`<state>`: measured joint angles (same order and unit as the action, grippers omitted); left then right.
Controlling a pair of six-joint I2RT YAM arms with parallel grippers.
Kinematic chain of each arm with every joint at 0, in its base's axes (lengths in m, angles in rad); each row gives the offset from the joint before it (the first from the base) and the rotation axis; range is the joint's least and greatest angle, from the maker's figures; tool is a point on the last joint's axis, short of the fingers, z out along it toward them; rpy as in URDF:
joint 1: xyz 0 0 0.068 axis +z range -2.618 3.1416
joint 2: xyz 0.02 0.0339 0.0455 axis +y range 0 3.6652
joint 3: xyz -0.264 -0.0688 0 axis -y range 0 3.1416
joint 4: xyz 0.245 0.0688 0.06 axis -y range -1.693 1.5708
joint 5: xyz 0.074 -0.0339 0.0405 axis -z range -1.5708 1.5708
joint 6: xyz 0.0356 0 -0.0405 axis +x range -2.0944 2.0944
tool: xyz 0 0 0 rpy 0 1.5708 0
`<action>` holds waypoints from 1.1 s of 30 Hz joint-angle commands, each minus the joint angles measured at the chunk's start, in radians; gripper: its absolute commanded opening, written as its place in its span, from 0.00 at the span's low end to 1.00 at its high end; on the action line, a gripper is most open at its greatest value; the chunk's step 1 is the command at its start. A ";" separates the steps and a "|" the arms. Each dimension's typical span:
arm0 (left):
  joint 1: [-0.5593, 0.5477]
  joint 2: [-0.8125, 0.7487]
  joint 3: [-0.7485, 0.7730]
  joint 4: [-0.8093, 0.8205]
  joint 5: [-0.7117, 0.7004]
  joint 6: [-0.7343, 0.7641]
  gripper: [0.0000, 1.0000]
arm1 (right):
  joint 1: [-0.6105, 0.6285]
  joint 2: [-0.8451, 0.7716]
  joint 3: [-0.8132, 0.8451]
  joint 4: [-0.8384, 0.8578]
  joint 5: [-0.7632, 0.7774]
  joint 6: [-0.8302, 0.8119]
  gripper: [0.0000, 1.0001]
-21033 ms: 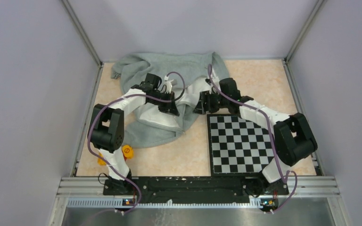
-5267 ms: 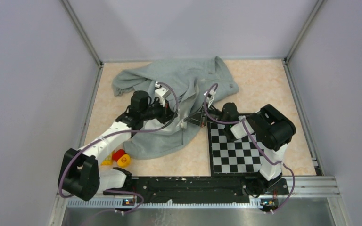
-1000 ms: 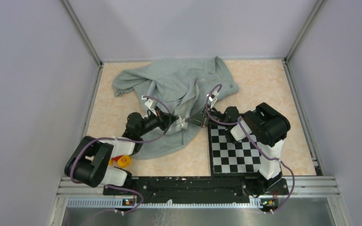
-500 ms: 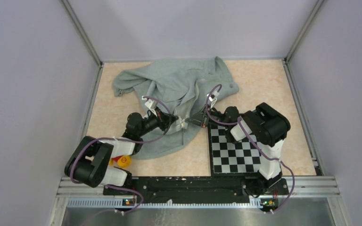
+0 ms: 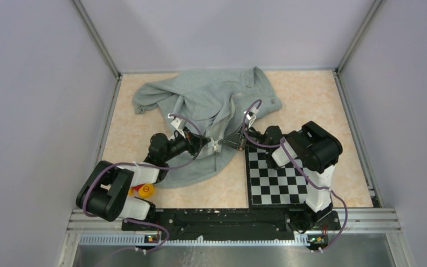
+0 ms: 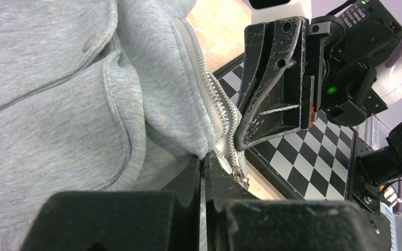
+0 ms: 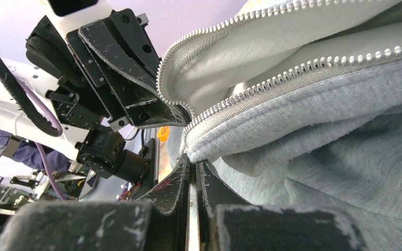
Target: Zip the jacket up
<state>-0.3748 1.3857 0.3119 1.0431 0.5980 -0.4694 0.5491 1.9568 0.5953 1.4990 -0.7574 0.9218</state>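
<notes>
The left gripper (image 6: 204, 163) has its two fingers pressed together on the bottom end of the zipper (image 6: 213, 102), the white tape and metal teeth pinched between the pads where the hem of the jacket (image 5: 211, 97) folds over. Just beyond those fingertips, almost tip to tip, the right gripper (image 7: 192, 161) is likewise clamped flat on the jacket, nipping the grey hem right under the other row of teeth. In the right wrist view the two rows of teeth run apart from each other and meet only at the point between the two grippers, so the front lies unzipped there. From the two grippers the jacket spreads away toward the far side of the table (image 5: 311, 92), crumpled, with its pale lining showing along the open front and a sleeve bunched off behind the left gripper; a smaller flap of it lies back under the left arm toward the bases. Directly beneath and behind the right gripper lies a chessboard (image 5: 281, 172), its far left corner touching the jacket's hem. Back beside the left arm's elbow, just clear of the cloth, sit a few small yellow and red toys (image 5: 144, 190), too small to tell apart.
</notes>
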 commanded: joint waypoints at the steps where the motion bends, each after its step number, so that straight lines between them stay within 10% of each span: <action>1: -0.004 -0.010 -0.016 0.050 0.039 0.003 0.00 | 0.000 -0.044 -0.012 0.225 -0.005 -0.003 0.00; 26: 0.054 0.168 -0.003 0.287 0.304 -0.268 0.00 | 0.004 -0.046 -0.011 0.226 -0.010 -0.011 0.00; 33: 0.061 0.131 0.050 0.076 0.315 -0.191 0.02 | 0.003 -0.033 -0.005 0.225 -0.007 -0.010 0.00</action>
<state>-0.3107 1.5574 0.3233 1.1858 0.8379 -0.6819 0.5491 1.9568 0.5953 1.4982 -0.7658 0.9211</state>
